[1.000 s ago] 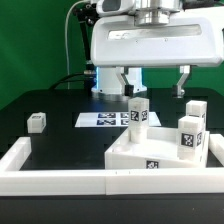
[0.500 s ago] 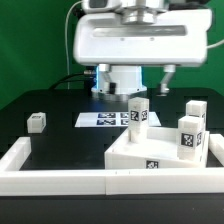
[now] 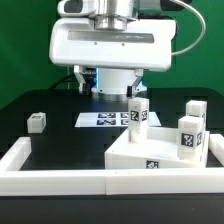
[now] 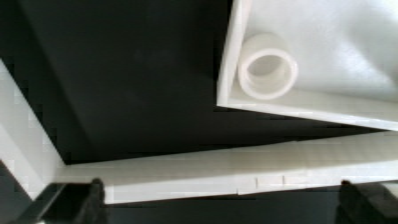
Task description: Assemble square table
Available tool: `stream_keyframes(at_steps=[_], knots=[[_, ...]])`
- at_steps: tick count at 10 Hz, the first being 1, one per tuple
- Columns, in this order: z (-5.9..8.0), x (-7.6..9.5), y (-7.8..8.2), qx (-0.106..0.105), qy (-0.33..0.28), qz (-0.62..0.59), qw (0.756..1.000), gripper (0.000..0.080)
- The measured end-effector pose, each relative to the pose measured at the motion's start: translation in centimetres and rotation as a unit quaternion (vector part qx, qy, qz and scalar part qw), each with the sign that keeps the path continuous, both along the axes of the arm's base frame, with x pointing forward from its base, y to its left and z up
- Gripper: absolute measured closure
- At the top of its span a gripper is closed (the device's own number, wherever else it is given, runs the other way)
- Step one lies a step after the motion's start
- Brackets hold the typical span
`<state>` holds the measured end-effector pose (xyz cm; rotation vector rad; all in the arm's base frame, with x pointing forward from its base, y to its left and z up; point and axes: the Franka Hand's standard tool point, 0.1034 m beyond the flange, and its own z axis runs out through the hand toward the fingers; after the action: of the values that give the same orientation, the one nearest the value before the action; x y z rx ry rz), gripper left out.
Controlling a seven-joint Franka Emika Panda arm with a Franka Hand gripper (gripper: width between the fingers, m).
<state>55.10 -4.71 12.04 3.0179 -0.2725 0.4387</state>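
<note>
Gripper (image 3: 100,82) shifted toward exterior view's left, open, empty. Three legs seated on slab (image 3: 150,150); loose leg (image 3: 37,122) near table's left edge likely next.

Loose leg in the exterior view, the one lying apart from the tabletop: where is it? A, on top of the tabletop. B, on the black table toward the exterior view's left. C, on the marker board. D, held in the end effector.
B: the loose leg lies alone on the black table, left of the marker board and apart from the tabletop.
</note>
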Motion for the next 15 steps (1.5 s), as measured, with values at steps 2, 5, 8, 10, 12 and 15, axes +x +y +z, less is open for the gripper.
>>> stream_keyframes(at_steps=[2,5,8,10,12,15], knots=[[0.0,-0.1,-1.5,-0.003,0.001,-0.006,1.0,0.015],[-0.1,-0.8,-4.0,-0.011,0.003,-0.005,1.0,0.015],[-0.1,-3.4,-7.7,-0.038,0.019,0.069,0.997,0.015],[0.1,-4.5,-11.3,-0.065,0.027,0.131,0.989,0.015],[0.0,-5.7,-14.1,-0.071,0.033,0.135,0.988,0.015],[0.0,-6.2,-16.1,-0.073,0.035,0.119,0.99,0.015]])
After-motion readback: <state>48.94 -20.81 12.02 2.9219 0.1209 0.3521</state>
